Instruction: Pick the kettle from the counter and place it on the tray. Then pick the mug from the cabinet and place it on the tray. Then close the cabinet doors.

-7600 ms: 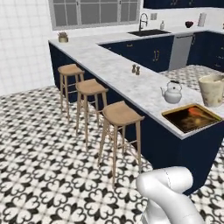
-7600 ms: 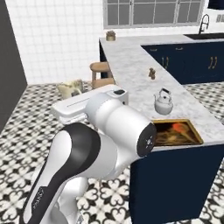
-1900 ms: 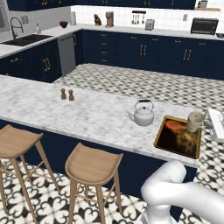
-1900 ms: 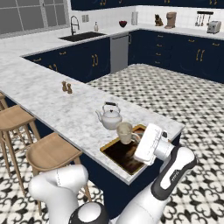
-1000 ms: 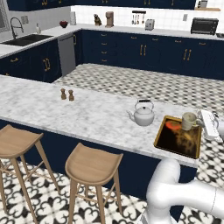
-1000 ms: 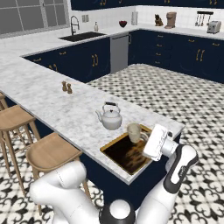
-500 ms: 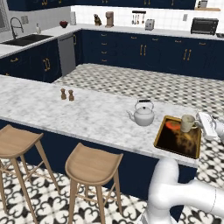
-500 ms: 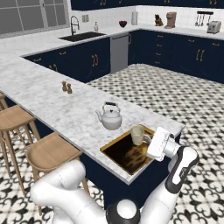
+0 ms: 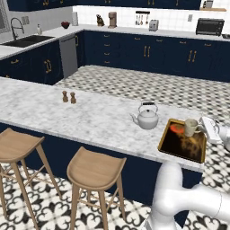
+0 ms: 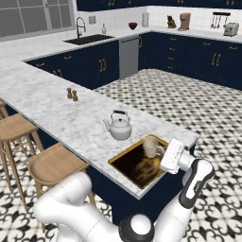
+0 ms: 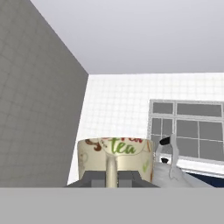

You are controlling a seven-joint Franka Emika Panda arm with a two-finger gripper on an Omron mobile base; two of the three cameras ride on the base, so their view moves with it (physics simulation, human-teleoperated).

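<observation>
The mug point(image 9: 190, 127) is in the robot's claw point(image 11: 111, 178), and the claw is squeezed tight on the mug's handle. You can see this best in the hand view, where the thin handle sits between the two dark finger tips point(image 11: 92, 178) and the word "tea" shows on the mug's side. The mug is over about the middle of the tray point(image 9: 182, 144), in from the rim. It looks like it is just above the tray or only just touching it, but it is hard to be sure from here. The tray sits on the end of the white marble counter point(image 9: 54, 110). The kettle point(image 9: 147, 117) is not on the tray. It stands on the counter just beside the tray's far left corner, so that part of the job looks like it is not done. So what is left seems to be this: let the mug go onto the tray, get the kettle onto the tray too, and then go and shut the cabinet doors.
</observation>
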